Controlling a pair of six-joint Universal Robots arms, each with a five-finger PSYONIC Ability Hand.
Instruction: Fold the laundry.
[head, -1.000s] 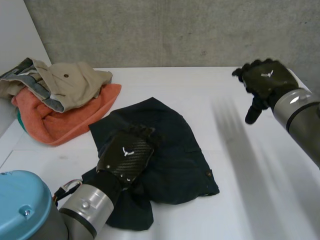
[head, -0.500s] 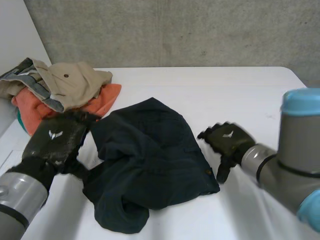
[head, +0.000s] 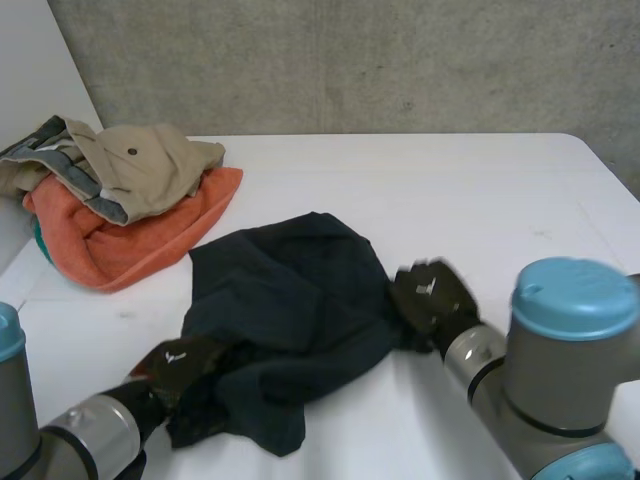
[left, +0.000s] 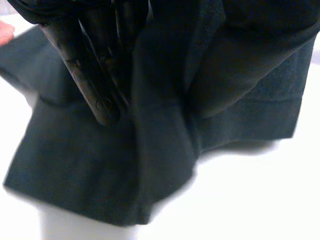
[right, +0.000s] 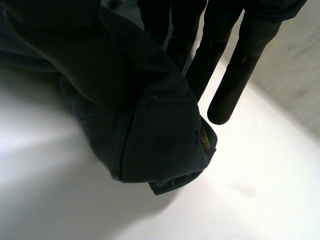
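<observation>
Each black hand bears a small white emblem on its back, with a carbon-weave sheen around it. The dark navy garment (head: 290, 315) lies crumpled on the near middle of the counter (head: 480, 190). It is a matte woven cloth, bunched into soft ridges, and one flap trails toward the near edge.

The right hand (head: 430, 300) is at the garment's right edge. In the right wrist view its thumb presses on a folded corner while its straight fingers (right: 235, 65) stand on the far side. The cloth is pinched between them and raised a little off the counter. That corner shows a doubled, stitched hem and a small brass-coloured stud (right: 202, 137).

The left hand (head: 185, 365) is at the garment's near-left edge and touches the cloth. In the left wrist view a thick fold rises beside it. The hand grips the cloth.

At the far-left corner sits a heap close beside the navy piece. A beige garment (head: 140, 165) of smooth twill with a dark button lies on top of an orange towel (head: 150, 240) with a fuzzy, rounded edge.

The counter is plain, smooth white. Behind it runs a grey, mottled concrete wall (head: 350, 60).
</observation>
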